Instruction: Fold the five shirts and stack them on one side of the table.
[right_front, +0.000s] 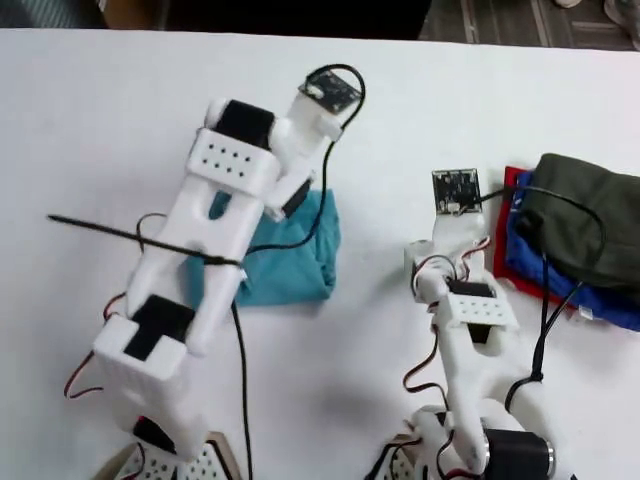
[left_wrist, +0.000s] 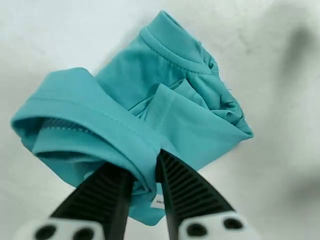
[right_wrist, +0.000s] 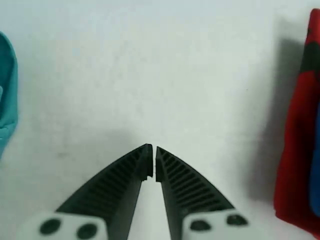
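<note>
A teal shirt (left_wrist: 165, 105), partly folded and bunched, lies on the white table (right_front: 120, 120) left of centre (right_front: 295, 255). My left gripper (left_wrist: 145, 172) is shut on a folded edge of it, the cloth pinched between the black fingers (left_wrist: 185, 192). The left arm (right_front: 215, 215) stretches over the shirt in the high view. My right gripper (right_wrist: 152, 160) is shut on nothing, hovering over bare table between the teal shirt (right_wrist: 7, 100) and the stack. That stack sits at the right edge: a dark olive shirt (right_front: 585, 220) on a blue one (right_front: 560, 275) on a red one (right_front: 512, 235).
The right arm (right_front: 465, 310) stands just left of the stack, with its black cable (right_front: 545, 300) looping beside it. The red shirt's edge (right_wrist: 300, 150) is near the right gripper. Open tabletop lies at the far left and along the back.
</note>
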